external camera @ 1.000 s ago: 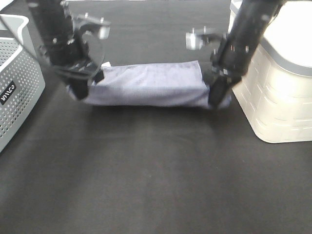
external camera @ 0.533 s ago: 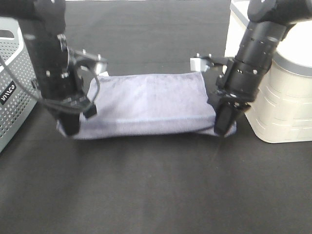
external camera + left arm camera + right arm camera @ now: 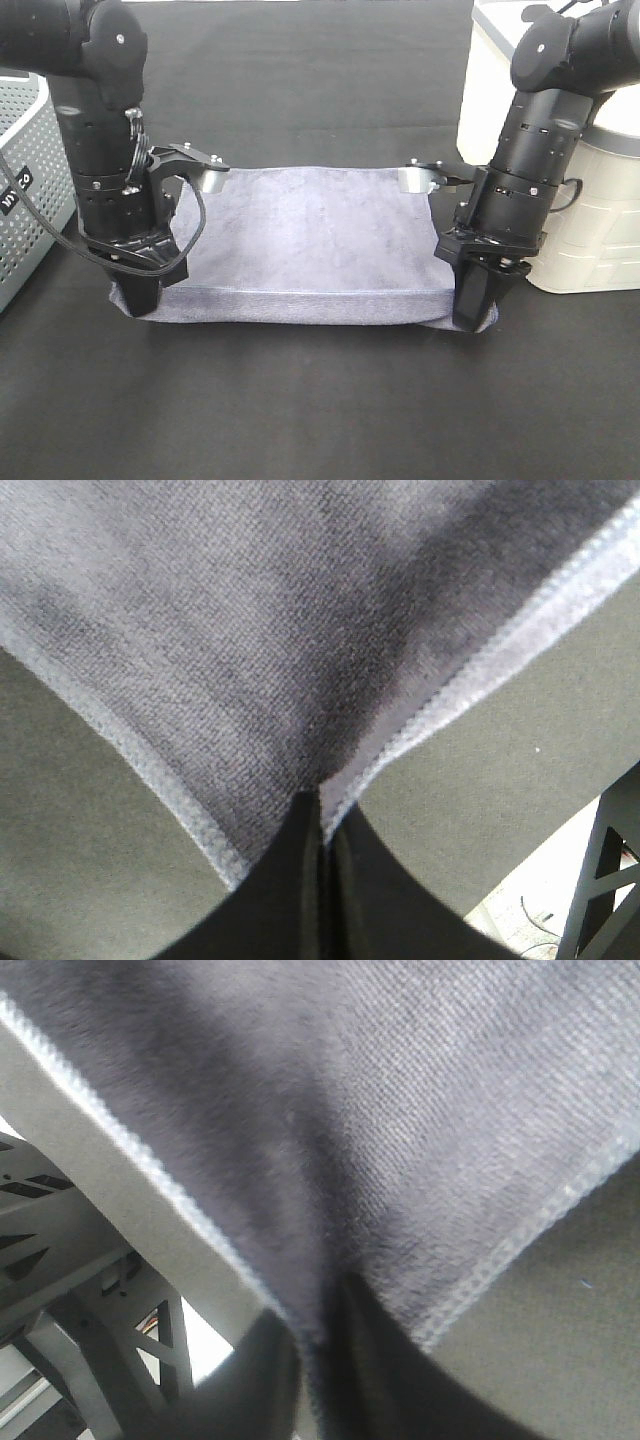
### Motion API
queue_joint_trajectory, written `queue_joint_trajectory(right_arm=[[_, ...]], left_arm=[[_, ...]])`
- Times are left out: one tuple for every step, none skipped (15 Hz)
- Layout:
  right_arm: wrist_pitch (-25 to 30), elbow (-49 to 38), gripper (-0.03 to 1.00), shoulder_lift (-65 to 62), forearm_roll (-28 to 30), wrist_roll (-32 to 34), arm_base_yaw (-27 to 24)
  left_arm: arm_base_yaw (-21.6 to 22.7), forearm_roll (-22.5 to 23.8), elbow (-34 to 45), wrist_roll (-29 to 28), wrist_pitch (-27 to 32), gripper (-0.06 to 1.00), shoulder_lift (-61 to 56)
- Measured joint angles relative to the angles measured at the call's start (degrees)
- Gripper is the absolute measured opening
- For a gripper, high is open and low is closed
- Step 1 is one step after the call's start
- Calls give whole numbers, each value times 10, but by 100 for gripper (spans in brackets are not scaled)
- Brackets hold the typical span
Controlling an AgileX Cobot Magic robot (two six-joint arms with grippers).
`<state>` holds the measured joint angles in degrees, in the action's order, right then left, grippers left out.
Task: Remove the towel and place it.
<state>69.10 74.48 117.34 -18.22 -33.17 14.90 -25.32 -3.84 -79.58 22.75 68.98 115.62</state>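
While each arm pins a near corner, we note the towel [image 3: 310,240] not yet flat on the table [image 3: 320,400], long axis left to right. Left end effector [image 3: 143,295] and right end effector [image 3: 474,318] are both clamped on its hem, equally near.

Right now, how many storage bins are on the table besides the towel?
2: a grey perforated basket at the far left edge, and a white lidded bin at the right; both are cropped, so more may lie outside the view.
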Motion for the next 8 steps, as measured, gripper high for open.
queue_joint_trajectory(right_arm=[[0,0,21,0,0,0,0],[0,0,28,0,0,3,0],[0,0,36,0,0,17,0],[0,0,43,0,1,32,0],[0,0,51,0,5,44,0],[0,0,57,0,7,57,0],[0,0,64,0,8,67,0],[0,0,70,0,8,78,0]], left_arm=[[0,1,0,2,1,0,0],[0,1,0,4,1,0,0],[0,1,0,6,1,1,0],[0,1,1,6,1,6,0],[0,1,1,6,1,14,0],[0,1,1,6,1,27,0],[0,1,1,-1,2,40,0],[0,1,1,-13,2,52,0]])
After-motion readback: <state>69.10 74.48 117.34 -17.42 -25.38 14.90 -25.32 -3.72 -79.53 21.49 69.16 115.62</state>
